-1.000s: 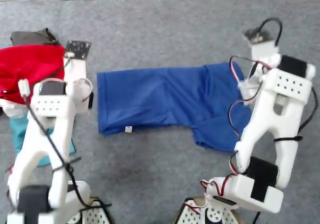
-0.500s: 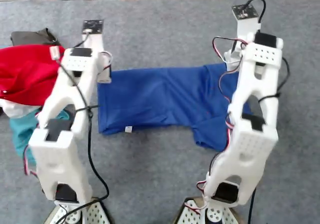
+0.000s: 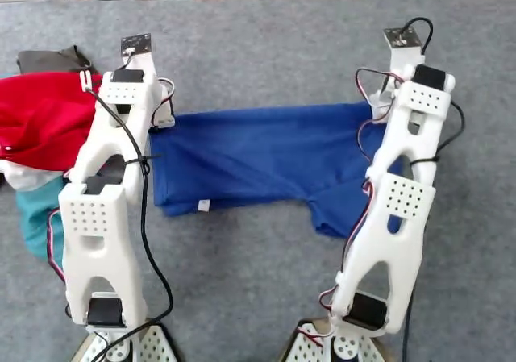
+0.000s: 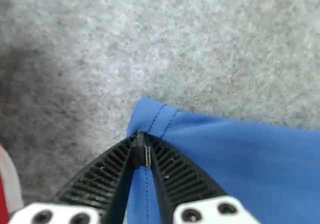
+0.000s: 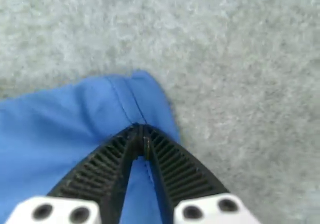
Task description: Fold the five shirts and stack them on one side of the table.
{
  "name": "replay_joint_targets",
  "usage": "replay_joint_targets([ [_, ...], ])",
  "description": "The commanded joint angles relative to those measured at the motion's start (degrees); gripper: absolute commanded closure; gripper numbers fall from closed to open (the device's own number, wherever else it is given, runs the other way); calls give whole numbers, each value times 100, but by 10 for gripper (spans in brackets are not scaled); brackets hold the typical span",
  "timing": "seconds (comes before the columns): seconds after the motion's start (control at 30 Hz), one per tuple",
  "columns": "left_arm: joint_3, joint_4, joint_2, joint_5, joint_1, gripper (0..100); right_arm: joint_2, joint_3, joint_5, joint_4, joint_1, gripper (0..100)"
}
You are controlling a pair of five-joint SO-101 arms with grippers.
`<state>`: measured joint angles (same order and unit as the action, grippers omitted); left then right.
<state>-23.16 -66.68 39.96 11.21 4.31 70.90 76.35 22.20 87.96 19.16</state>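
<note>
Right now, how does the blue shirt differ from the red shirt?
The blue shirt lies spread mid-table; the red shirt is bunched in a pile beside the left arm. The left gripper and right gripper each pinch a blue shirt corner; nothing holds the red shirt. Both lie on the table.

Grey felt-topped table [image 3: 266, 47]. A blue shirt [image 3: 258, 156] lies spread flat between the jaws of the left gripper [image 3: 164, 120] and the right gripper [image 3: 372, 108], with one far corner pinched in each. Just outside the left jaws is a heap: red shirt [image 3: 40, 116], dark shirt [image 3: 48, 59], white shirt [image 3: 20, 176], teal shirt [image 3: 36, 217].
</note>
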Motion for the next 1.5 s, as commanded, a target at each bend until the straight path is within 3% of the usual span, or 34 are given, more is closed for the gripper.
replay_joint_targets([
  [0.0,-251,-220,-334,35,-13,971,40,1244,105,677,167,983],
  [0.13,-259,-484,-809,-220,-224,971,-48,1991,105,1231,158,983],
  [0.4,-198,-1099,-1829,-343,-286,971,-1138,1288,62,1327,79,983],
  [0.6,866,-1327,-2646,-1231,-488,972,-2703,-1754,62,1327,-9,984],
  [0.67,1930,-905,-3446,-1380,-549,972,-3213,-2870,70,1081,-97,984],
  [0.83,5156,1081,-5116,-1442,-716,972,-3662,-4602,62,-246,-79,984],
  [0.97,6062,1582,-5037,-1407,-848,972,-3459,-4980,62,-782,132,984],
  [1.27,5745,1240,-3657,-1468,-813,972,-2659,-4884,615,-1178,835,984],
  [1.47,5622,747,-3956,-1899,-936,972,-2642,-4277,624,-905,862,984],
])
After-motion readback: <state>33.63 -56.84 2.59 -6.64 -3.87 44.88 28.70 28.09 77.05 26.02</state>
